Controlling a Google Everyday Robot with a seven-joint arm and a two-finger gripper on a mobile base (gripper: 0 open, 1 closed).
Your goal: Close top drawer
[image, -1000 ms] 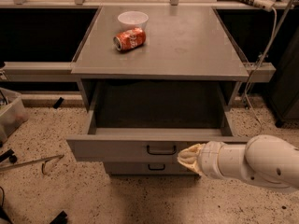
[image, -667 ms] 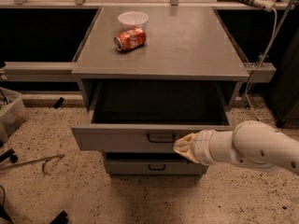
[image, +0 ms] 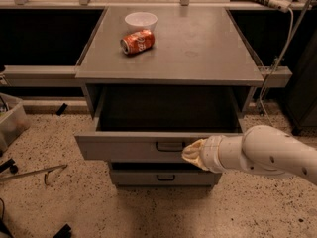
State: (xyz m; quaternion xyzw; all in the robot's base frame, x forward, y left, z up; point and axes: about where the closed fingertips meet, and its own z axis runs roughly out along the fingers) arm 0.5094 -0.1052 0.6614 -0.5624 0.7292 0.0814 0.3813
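Partly open top drawer, gripper at its front

Now the top drawer [image: 129,146] stands pulled out from the grey cabinet [image: 208,53], just under the cabinet's flat top. It is a wide grey metal box with a plain flat front panel and a small black loop handle [image: 170,146] at the centre of that panel; its inside looks dark and bare. The gripper [image: 190,152], pale yellowish at the tip of a thick white arm [image: 270,152] reaching in from the right, sits against the front panel just right of the handle and slightly below it. It is shut, and nothing shows in its hold. Below, a narrower-looking lower drawer [image: 138,175] sits further in. On the cabinet top a red soda can [image: 137,41] lies on its side beside a white bowl [image: 140,21].
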